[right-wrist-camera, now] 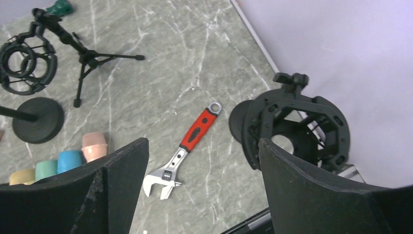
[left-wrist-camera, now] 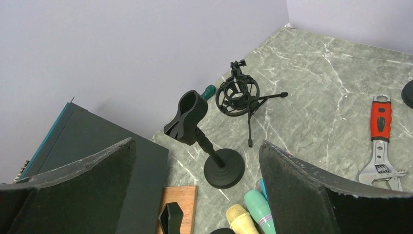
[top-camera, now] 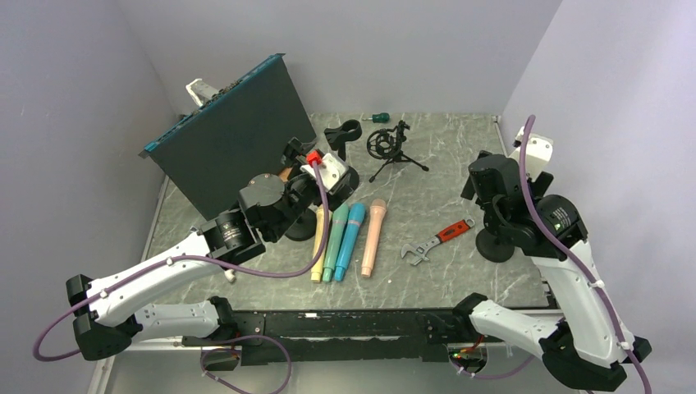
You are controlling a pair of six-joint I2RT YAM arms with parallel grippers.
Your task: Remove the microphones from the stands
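Microphones (top-camera: 349,242), four of them, lie flat and side by side on the table (top-camera: 460,164), from the yellow one (top-camera: 318,246) on the left to the pink one (top-camera: 373,238) on the right, and none that I can see sits in a holder. Their long axes run near to far, heads at the far end, slightly fanned. The clip stand (left-wrist-camera: 187,117) on its round foot shows an empty clip, the tripod stand (left-wrist-camera: 238,95) carries an empty ring cradle, and the ring cradle stand (right-wrist-camera: 297,131) by the right wall also looks empty, though its middle is hard to read. The left gripper (left-wrist-camera: 197,146) hangs with jaws wide apart and nothing between them, aimed at the clip stand just beyond, with the heads of the yellow and green ones just below its fingers; it is plainly the nearer arm to the row. The right gripper (right-wrist-camera: 203,144) is likewise spread wide and empty, hovering to the right of the wrench (right-wrist-camera: 197,129), with the ring cradle stand just beside one finger and the row well off to its left. Judging from how things lie, the removal looks done, unless something is hidden under the left arm; any grasp on the row would want jaws closing across that near-far axis
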